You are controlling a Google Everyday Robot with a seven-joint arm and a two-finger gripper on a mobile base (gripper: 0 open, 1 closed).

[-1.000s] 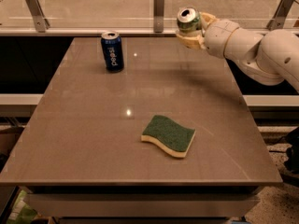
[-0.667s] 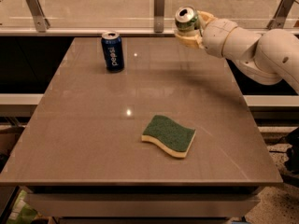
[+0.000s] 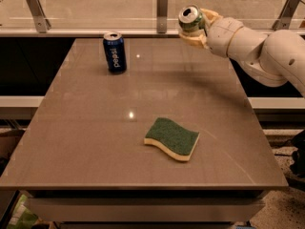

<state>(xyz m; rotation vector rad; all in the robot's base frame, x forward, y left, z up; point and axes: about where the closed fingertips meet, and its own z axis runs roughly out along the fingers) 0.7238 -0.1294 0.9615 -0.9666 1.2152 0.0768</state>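
My gripper (image 3: 194, 26) is at the upper right, held well above the far side of the table, shut on a green can (image 3: 190, 18). The can is tilted, its opened top facing up and toward the camera. My white arm (image 3: 259, 49) reaches in from the right edge. A blue can (image 3: 115, 52) stands upright on the table's far left part, well left of the gripper. A green and yellow sponge (image 3: 172, 138) lies flat near the table's middle right, far below the gripper.
The brown table (image 3: 95, 142) fills most of the view. Behind its far edge runs a glass railing with metal posts (image 3: 162, 4). A dark gap lies to the left and right of the table.
The gripper with the green can has drifted slightly left and a little upward. The blue can and the sponge have stayed put.
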